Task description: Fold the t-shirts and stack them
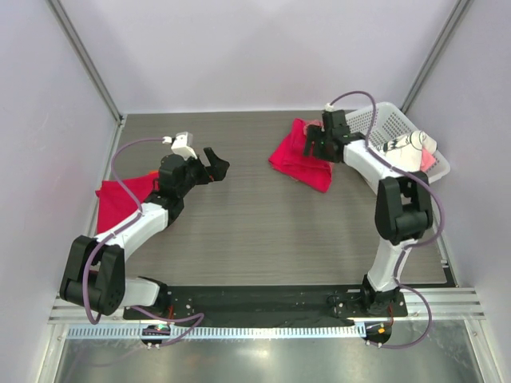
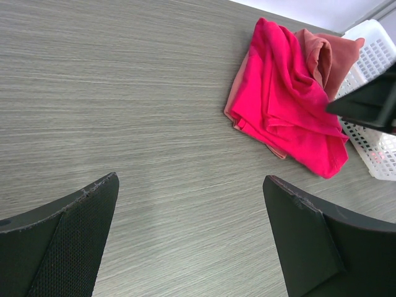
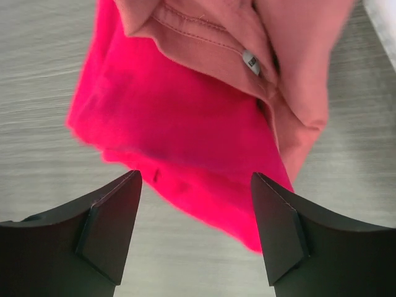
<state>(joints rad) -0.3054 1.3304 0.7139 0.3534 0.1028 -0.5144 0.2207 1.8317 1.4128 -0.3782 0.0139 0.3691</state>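
Crimson tee (image 3: 185,136) right under me, lying over most of the salmon-pink tee (image 3: 204,25). The pair sit as one pile at the far side of the table (image 1: 239,231), just beside the white mesh basket (image 1: 383,120). From the left wrist view, the salmon shows along one edge of the pile and bunches up on the basket side.

My right gripper (image 3: 195,179) hangs over the middle of the pile, jaws spread wide, nothing between them. My left gripper (image 2: 190,179) is wide open too, over bare tabletop with nothing in it. A second red tee (image 1: 120,195) lies at the left edge of the table, partly under my left arm.

My read: this pile is laid but not tidy. The crimson edges are rumpled and the salmon collar pokes out past them. To finish well, I'd lift the right hand straight up so neither pad drags a fold loose. Then I'd square the loose corner by nudging it inward along the tabletop, not by pinching the top layer alone. A pinch there would likely peel the crimson off the salmon. After that, the red tee on the left looks like the next one to fold.

Writing? The small white neck label (image 3: 250,62) at the salmon collar, and it's too small to read. The only other print showing is black, on the white cloth in the basket.
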